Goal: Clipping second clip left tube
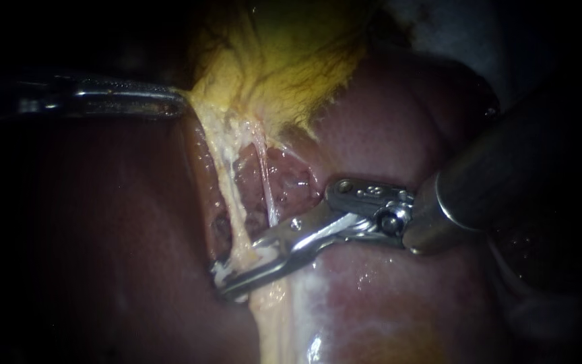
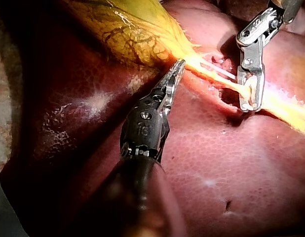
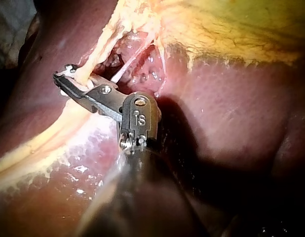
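Reddish-brown liver (image 1: 405, 135) fills my endoscope view, and the yellow gallbladder (image 1: 284, 54) lies on it. My right instrument (image 1: 227, 282) reaches across the liver, well below the gallbladder. Its jaws stand narrow, closed from both sides on the left tube (image 1: 232, 195), the pale yellow strand running down from the gallbladder's neck. My left instrument (image 1: 182, 102) sits at the gallbladder's edge, jaws pinched together on a taut corner of its wall. A thinner strand (image 1: 268, 185) leaves the gallbladder just beside the left tube. At the right jaw tips I see a white speck (image 1: 218, 269); I cannot tell whether it is a clip.
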`<action>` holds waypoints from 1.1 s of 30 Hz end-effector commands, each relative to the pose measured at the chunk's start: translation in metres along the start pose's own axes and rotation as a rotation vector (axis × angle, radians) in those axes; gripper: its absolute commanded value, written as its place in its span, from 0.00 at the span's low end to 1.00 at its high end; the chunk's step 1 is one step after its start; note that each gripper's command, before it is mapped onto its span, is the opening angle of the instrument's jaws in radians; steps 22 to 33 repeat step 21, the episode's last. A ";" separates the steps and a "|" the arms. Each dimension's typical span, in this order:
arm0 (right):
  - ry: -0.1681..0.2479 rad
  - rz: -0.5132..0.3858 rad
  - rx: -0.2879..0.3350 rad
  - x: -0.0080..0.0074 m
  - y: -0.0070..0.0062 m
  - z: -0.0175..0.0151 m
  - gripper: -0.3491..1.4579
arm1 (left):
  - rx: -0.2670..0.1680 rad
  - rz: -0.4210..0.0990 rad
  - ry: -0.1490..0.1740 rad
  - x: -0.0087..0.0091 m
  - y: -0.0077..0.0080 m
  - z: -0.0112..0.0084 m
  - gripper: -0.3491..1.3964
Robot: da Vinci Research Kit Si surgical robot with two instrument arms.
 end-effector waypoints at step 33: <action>-0.014 0.024 0.004 -0.0002 0.0009 -0.0003 0.00 | -0.001 0.000 0.000 0.0000 0.0000 0.0002 0.00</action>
